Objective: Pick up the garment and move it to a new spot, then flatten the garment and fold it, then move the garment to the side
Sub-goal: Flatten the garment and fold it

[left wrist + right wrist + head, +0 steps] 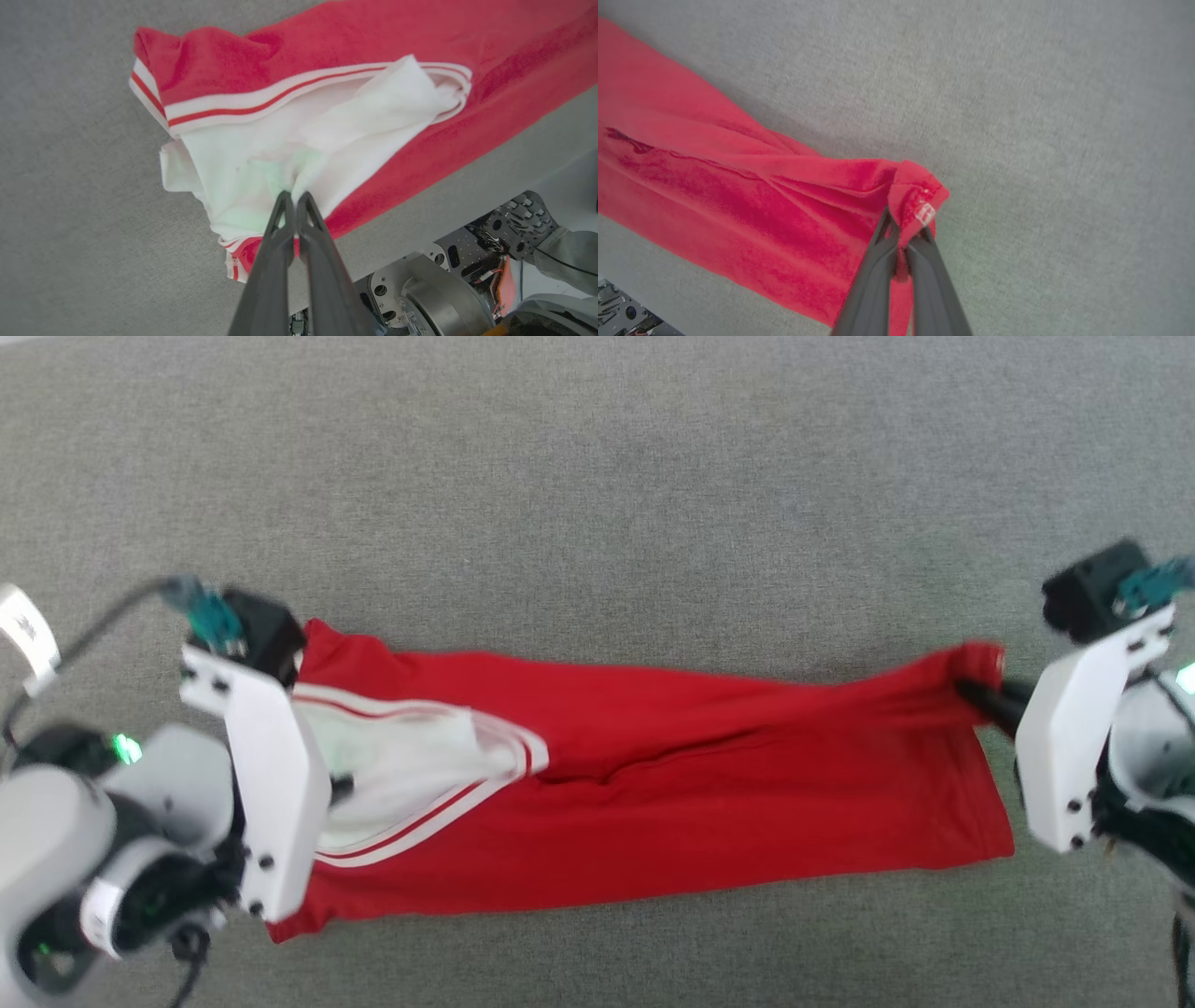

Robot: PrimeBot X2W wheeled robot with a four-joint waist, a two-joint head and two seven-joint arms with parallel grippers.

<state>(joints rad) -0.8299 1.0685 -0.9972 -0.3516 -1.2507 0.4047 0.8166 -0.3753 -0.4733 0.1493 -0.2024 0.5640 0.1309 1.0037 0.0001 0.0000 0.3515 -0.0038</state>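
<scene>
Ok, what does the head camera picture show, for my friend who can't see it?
A red garment with white striped trim is stretched long across a grey surface. The robot's left fingers pinch its white end, and its right fingers pinch the red corner at the other end.

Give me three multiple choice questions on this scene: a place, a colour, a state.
1. Which part of the garment does the right end effector grip? A) striped trim B) a plain red corner C) the middle
2. What colour is the fabric at the tips of the left end effector? A) black B) blue C) white
3. How does the garment lie? A) stretched between both end effectors B) balled up C) folded square
Answers: 1 B, red cloth bunches in its grip; 2 C, white fabric meets the closed tips; 3 A, it spans the grey surface from one to the other.
</scene>
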